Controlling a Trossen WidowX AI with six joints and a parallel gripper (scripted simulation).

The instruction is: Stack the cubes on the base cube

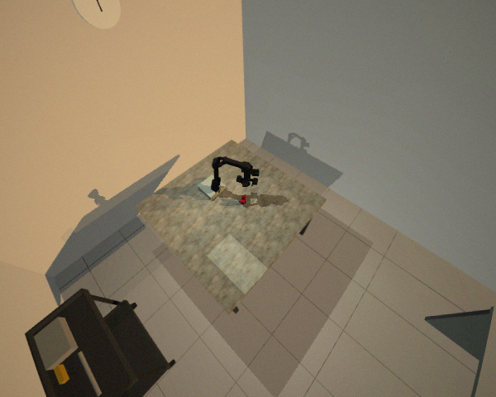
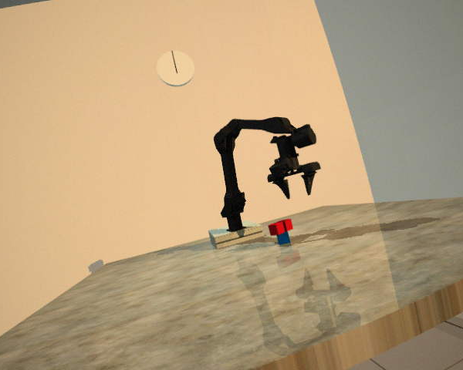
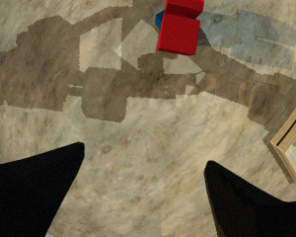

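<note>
- tabletop: spreads beneath the hand and carries the stack. no contact seen between it and the hand.
- arm: bent over, reaching out above the surface. judged to be at the withdrawing step, task nearly complete. risk: a low sweep back across the stack could clip an upper cube.
- hand: fingers spread wide, nothing between them; raised well apart from the cubes. risk: lowering it for a needless correction could push a cube off its corner or shift the base.
- two red cubes: below the hand and off to one side, both on the blue one, looking roughly level. each likely overhangs, so a nudge outward could carry its center past the support and tip it.
- blue base cube: lower than the hand, under the red pair, mostly hidden in the wrist view. exact corner placement cannot be confirmed.
- gap: dark seam between the reds; true clearance too small to tell. sideways contact could close it.
</note>
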